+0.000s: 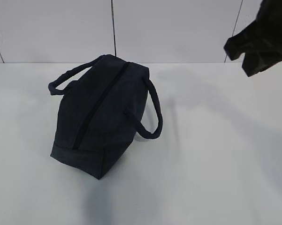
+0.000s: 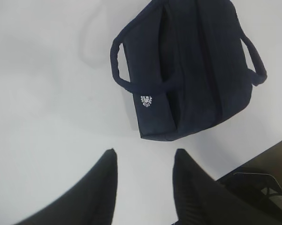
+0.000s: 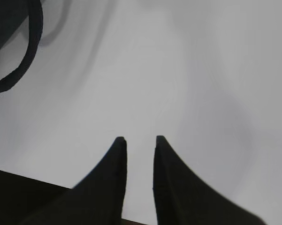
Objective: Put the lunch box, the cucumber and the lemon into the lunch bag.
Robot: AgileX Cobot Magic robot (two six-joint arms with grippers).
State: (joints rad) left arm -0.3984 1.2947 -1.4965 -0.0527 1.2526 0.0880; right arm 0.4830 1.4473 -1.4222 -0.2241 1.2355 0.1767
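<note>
Left wrist view: lunch bag (image 2: 192, 70) lies well beyond the empty, parted jaws

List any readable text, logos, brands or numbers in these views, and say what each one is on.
Small white emblem with tiny lettering under it, on the side panel of the lunch bag, near a handle base in the left wrist view: too small and blurred to read.
Exterior view: no text or logo visible on the bag or the white table.
Right wrist view: no text visible.
</note>
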